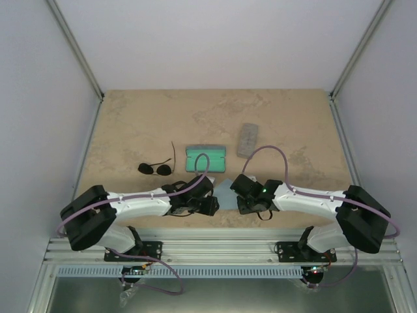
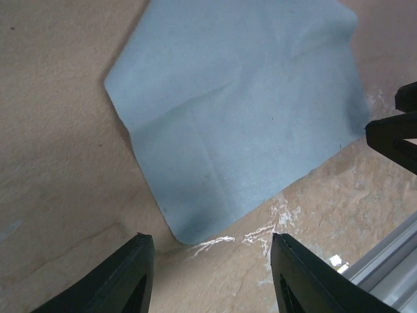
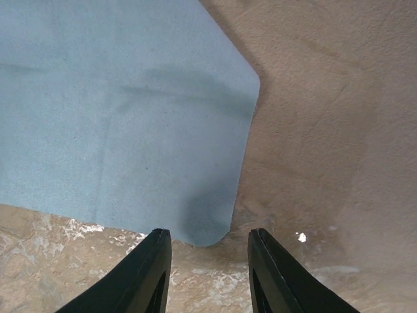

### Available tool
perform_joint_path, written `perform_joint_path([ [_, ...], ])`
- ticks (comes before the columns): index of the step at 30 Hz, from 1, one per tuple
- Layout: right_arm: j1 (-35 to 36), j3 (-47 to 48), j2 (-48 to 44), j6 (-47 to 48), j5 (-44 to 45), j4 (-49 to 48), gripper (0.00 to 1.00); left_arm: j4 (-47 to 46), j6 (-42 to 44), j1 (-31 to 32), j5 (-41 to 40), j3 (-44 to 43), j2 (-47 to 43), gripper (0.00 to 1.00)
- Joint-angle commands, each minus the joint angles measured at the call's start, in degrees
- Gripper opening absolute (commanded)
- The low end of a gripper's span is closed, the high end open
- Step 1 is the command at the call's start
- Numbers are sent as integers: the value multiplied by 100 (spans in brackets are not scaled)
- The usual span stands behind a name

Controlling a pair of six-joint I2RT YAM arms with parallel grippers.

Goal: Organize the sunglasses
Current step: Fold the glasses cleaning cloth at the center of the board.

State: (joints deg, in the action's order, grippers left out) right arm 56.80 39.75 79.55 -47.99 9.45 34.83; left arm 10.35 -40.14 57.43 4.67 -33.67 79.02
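One pair of sunglasses (image 1: pixel 156 168), with black oval lenses and thin dark arms, lies on the table left of centre, behind my left arm. A light blue cloth (image 1: pixel 225 190) lies flat between my two grippers. My left gripper (image 1: pixel 214 205) faces it from the left. In the left wrist view its jaws (image 2: pixel 210 240) stand apart just short of a corner of the cloth (image 2: pixel 234 111), with only bare table between them. My right gripper (image 1: pixel 240 195) faces it from the right. Its jaws (image 3: pixel 208 233) are also apart, at another corner of the cloth (image 3: pixel 117 117), holding nothing.
An open case (image 1: pixel 206 158) with a green lining lies behind the cloth. A closed grey case (image 1: pixel 248 140) lies farther back to the right. The right gripper's fingers (image 2: pixel 397 134) show at the right edge of the left wrist view. The table's metal front rail (image 2: pixel 384 257) runs close by.
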Motion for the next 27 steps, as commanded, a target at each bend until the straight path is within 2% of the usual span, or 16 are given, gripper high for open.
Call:
perform_joint_path([
  [1,-18,-96,104,-36,-30,-331,34,336,-172,117,-309,-302,322,50],
  [18,-48,-392,214,-75,-134,-763,25,558,-200,207,-170,-662,1174,34],
  [24,-81,-450,204,-64,-153,-874,10,703,-304,207,-359,-719,1245,18],
  [27,-85,-451,136,-55,-119,-929,1,690,-344,207,-448,-726,1200,6],
])
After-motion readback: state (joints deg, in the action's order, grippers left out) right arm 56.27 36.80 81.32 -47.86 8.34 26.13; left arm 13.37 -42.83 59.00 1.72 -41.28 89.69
